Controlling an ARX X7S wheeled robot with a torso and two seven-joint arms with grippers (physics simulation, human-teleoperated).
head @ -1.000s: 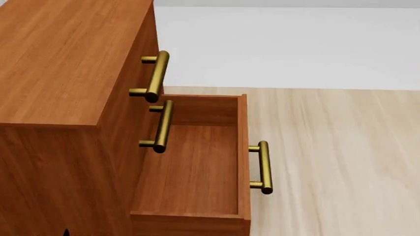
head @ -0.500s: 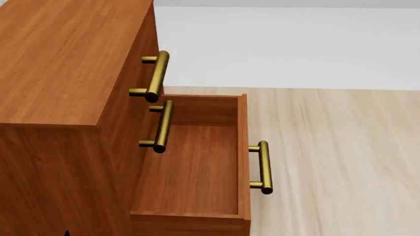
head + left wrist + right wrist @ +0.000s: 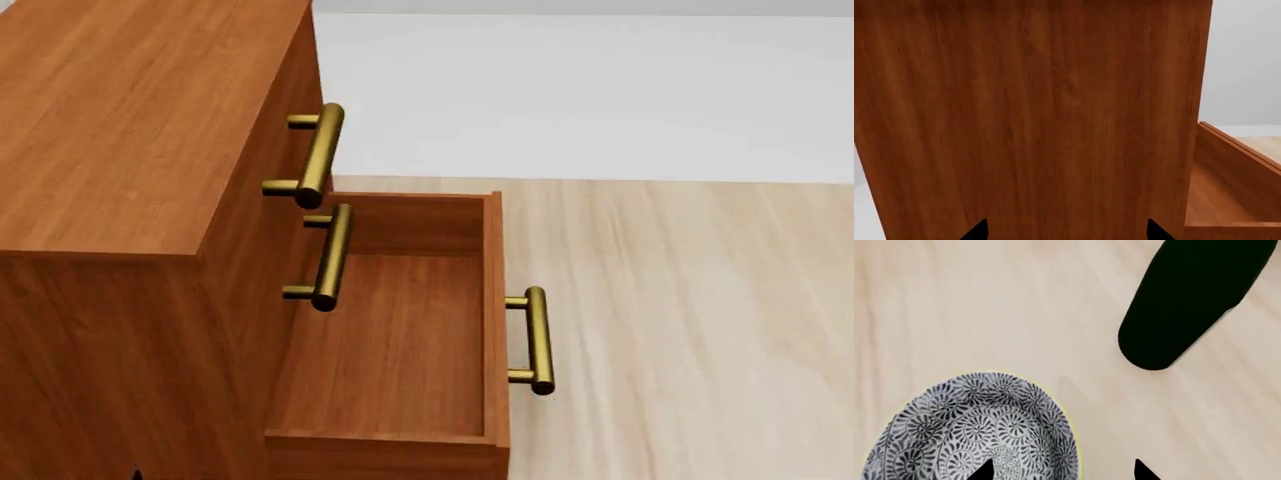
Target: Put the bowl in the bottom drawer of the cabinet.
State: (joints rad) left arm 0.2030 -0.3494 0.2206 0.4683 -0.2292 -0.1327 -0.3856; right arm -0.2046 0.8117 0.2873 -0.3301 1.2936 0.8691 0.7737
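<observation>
A reddish-brown wooden cabinet [image 3: 134, 130] fills the left of the head view, seen from above and slightly to one side. Two brass bar handles [image 3: 318, 155] stick out from its closed upper drawers. Below them the bottom drawer [image 3: 387, 340] is pulled out toward the right, its long axis running away from the viewer, its inside bare wood. Its own brass handle [image 3: 534, 340] sits on the front board, over the pale wooden floor [image 3: 694, 330].

No arm shows in the head view. The left wrist view faces a flat wooden side of the cabinet [image 3: 1034, 115] straight on and close, with the open drawer [image 3: 1231, 190] beside it. Only two dark fingertips [image 3: 977, 231] of the left gripper [image 3: 1066, 232] show, set wide apart, with nothing between them.

The right wrist view looks straight down. The bowl [image 3: 974, 430] sits upright on the pale floor [image 3: 987, 300], mouth up, its blue-grey swirls facing the camera. The right gripper [image 3: 1062, 471] is spread, one fingertip [image 3: 982, 470] over the bowl's interior, the other outside the rim; whether they touch it I cannot tell. A dark rounded object [image 3: 1187, 305] lies well apart.
</observation>
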